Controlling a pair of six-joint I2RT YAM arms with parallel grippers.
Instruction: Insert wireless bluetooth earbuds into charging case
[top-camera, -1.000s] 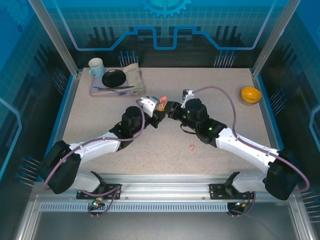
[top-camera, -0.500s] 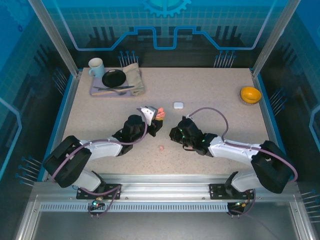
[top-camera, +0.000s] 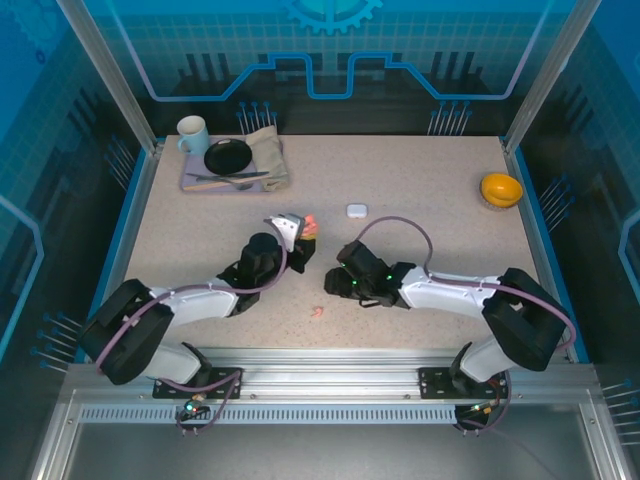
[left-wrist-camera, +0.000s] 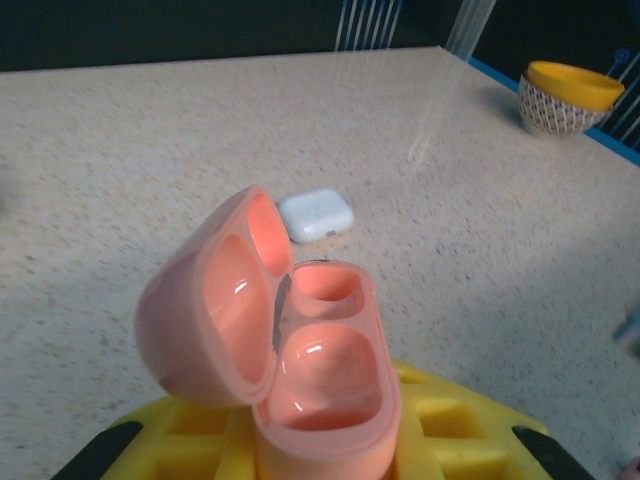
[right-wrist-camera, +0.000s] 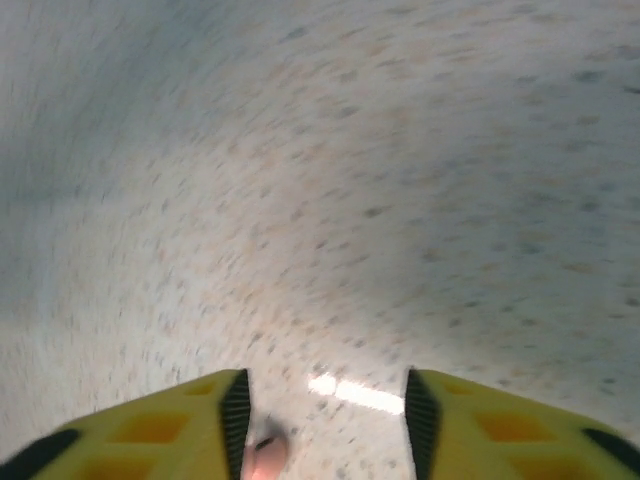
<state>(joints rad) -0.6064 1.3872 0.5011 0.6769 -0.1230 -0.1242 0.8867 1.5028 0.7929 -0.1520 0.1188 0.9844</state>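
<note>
My left gripper (top-camera: 303, 240) (left-wrist-camera: 325, 450) is shut on the salmon-pink charging case (top-camera: 309, 226) (left-wrist-camera: 300, 340), held upright with its lid swung open. The case's near and far sockets both look hollow. My right gripper (top-camera: 332, 287) (right-wrist-camera: 325, 420) hangs low over the table with its jaws open. A pink earbud (top-camera: 318, 313) (right-wrist-camera: 265, 460) lies loose on the table, close to the left finger's pad in the right wrist view. That view is motion-blurred.
A shut white case (top-camera: 356, 210) (left-wrist-camera: 316, 214) lies on the table beyond the pink one. A yellow bowl (top-camera: 500, 189) (left-wrist-camera: 565, 95) sits at the far right. A tray (top-camera: 196, 183) with a mug, a black plate and a cloth stands at the back left.
My right gripper has pulled away from the pink case, dropped toward the near table and opened its jaws. The left gripper has drawn back slightly, still holding the case.
</note>
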